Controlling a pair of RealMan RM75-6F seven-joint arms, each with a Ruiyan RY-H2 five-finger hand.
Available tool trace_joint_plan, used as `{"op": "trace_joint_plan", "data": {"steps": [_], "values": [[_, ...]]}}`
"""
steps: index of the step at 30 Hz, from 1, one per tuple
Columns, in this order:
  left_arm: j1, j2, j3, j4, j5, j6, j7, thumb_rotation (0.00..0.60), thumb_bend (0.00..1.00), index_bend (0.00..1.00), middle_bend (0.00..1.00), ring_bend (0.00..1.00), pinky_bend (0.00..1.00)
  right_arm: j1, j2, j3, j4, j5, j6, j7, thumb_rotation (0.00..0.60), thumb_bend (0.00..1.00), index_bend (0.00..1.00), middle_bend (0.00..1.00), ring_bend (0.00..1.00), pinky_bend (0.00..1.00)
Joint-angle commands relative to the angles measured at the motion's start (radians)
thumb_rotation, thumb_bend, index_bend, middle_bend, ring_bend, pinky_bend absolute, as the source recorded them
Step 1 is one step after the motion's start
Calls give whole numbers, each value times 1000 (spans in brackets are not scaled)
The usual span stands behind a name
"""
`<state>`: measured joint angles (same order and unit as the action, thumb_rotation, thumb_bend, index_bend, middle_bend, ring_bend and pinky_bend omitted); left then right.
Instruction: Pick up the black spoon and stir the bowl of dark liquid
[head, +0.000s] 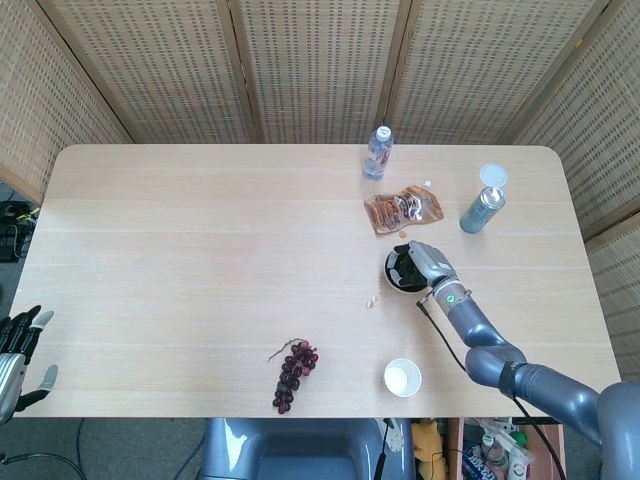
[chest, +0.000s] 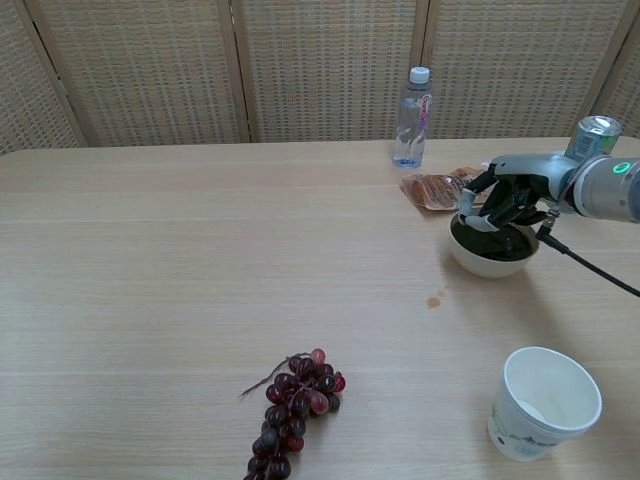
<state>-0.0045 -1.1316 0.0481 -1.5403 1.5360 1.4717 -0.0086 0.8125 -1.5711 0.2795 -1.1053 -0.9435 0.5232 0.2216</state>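
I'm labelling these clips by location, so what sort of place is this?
Probably a staged test area rather than a real kitchen: woven screens wall off a plain wooden table, which holds unrelated items, grapes, a water bottle, and a paper cup.

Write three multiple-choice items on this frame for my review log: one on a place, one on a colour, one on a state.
1. Where is the right hand?
A. over the bowl
B. beside the grapes
C. on the bottle

2. What colour is the liquid in the bowl?
A. white
B. dark
C. orange

3. How does the paper cup stand?
A. tipped on its side
B. upside down
C. upright, mouth open

Answers:
1 A: the chest view shows the fingers curled above the bowl's rim.
2 B: it looks nearly black in both views.
3 C: its open mouth faces up.
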Motion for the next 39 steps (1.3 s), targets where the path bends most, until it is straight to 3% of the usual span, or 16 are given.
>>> {"op": "trace_joint_plan", "data": {"steps": [1, 11, 29, 39], "values": [[0, 2, 0, -4, -3, -1, 4, 600, 440, 0, 0, 0, 0, 14, -13, 8, 36, 5, -14, 4, 600, 979, 838, 987, 1000, 1000], [7, 3, 2, -8, -11, -1, 9, 600, 440, 0, 0, 0, 0, 52, -50, 25, 98, -12, -39, 14, 600, 979, 839, 987, 1000, 1000], [3, -2, 2, -1, -3, -4, 1, 600, 440, 0, 0, 0, 0, 4, 3, -15, -3, -40, -2, 0, 600, 987, 842, 987, 1000, 1000], [2, 2, 0, -15, -8, -5, 18, 600, 440, 0, 0, 0, 0, 23, -13, -2, 69, -24, -23, 5, 600, 987, 842, 987, 1000, 1000]]}}
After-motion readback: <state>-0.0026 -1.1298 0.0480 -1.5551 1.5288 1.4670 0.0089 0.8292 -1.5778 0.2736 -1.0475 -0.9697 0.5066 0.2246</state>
